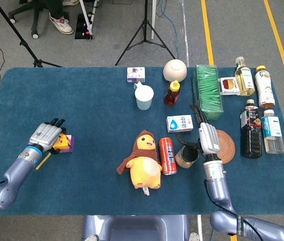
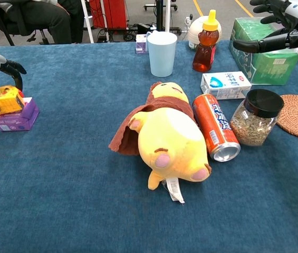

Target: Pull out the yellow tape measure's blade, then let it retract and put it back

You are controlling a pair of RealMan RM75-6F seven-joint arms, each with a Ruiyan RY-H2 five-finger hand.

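The yellow tape measure (image 1: 61, 143) (image 2: 3, 100) rests on top of a small purple box (image 1: 69, 144) (image 2: 14, 120) at the table's left side. My left hand (image 1: 45, 135) (image 2: 1, 63) is over it with the fingers lifted and spread apart above the case. Only the thumb still lies against its left side. A bit of pulled-out blade shows at the left edge of the chest view. A thin yellow strip (image 1: 42, 159) lies on the cloth by my left wrist. My right hand (image 1: 207, 138) (image 2: 280, 23) hovers open above the jar, holding nothing.
A plush toy (image 1: 143, 163), a red can (image 1: 168, 155) and a seed jar (image 2: 254, 117) sit in the middle. Behind them are a milk carton (image 1: 179, 123), a blue cup (image 1: 144, 97), a honey bottle (image 1: 172, 93) and a green box (image 1: 208, 91). Bottles (image 1: 253, 130) line the right edge.
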